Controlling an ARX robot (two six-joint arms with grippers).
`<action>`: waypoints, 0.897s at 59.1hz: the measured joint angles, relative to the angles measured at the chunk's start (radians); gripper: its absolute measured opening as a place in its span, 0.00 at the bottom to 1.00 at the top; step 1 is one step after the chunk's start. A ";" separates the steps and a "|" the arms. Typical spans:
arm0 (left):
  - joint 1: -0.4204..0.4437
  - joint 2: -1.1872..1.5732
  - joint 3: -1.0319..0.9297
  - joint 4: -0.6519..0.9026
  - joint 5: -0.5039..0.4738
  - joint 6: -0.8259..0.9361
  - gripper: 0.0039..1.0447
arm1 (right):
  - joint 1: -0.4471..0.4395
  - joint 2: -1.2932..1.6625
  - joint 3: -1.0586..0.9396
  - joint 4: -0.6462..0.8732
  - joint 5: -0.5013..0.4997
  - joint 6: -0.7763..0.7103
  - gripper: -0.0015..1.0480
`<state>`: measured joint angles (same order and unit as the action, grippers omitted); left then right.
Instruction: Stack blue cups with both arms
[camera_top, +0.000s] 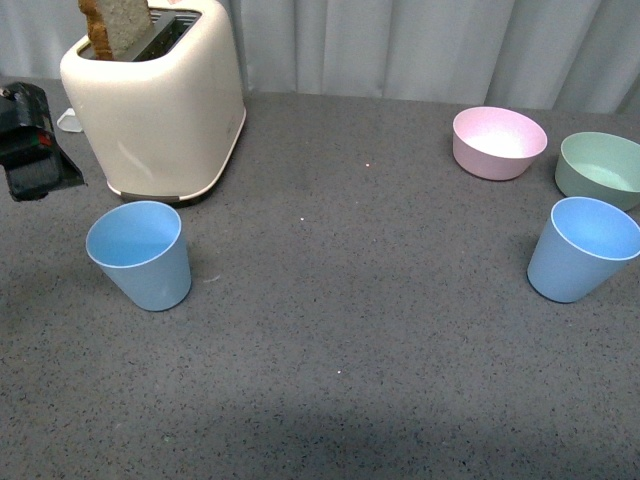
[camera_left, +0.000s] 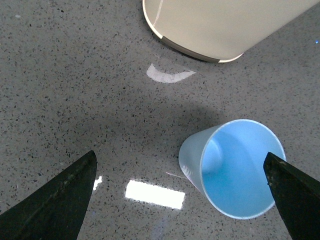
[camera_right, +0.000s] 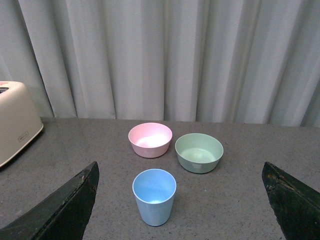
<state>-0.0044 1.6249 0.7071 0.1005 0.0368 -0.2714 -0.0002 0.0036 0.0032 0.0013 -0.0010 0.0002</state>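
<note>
Two light blue cups stand upright on the grey table. One blue cup (camera_top: 140, 255) is at the left in front of the toaster, the other blue cup (camera_top: 583, 248) at the right edge near the bowls. My left gripper (camera_top: 35, 150) hangs at the far left, behind and left of the left cup. In the left wrist view that cup (camera_left: 235, 167) lies below the open left gripper (camera_left: 179, 156), close to one finger (camera_left: 292, 195). My right gripper (camera_right: 179, 167) is open and well back from the right cup (camera_right: 154, 196), which stands between its fingers' lines. The right arm is outside the front view.
A cream toaster (camera_top: 155, 95) holding a slice of bread (camera_top: 120, 25) stands at the back left, just behind the left cup. A pink bowl (camera_top: 498, 142) and a pale green bowl (camera_top: 603, 168) sit behind the right cup. A grey curtain closes off the back.
</note>
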 joint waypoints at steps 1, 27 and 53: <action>-0.003 0.015 0.007 0.002 -0.001 0.000 0.94 | 0.000 0.000 0.000 0.000 0.000 0.000 0.91; -0.058 0.205 0.106 -0.046 -0.009 -0.023 0.92 | 0.000 0.000 0.000 0.000 0.000 0.000 0.91; -0.078 0.253 0.150 -0.116 -0.007 -0.050 0.27 | 0.000 0.000 0.000 0.000 0.000 0.000 0.91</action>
<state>-0.0822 1.8782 0.8570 -0.0158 0.0296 -0.3210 -0.0002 0.0036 0.0032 0.0013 -0.0013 0.0002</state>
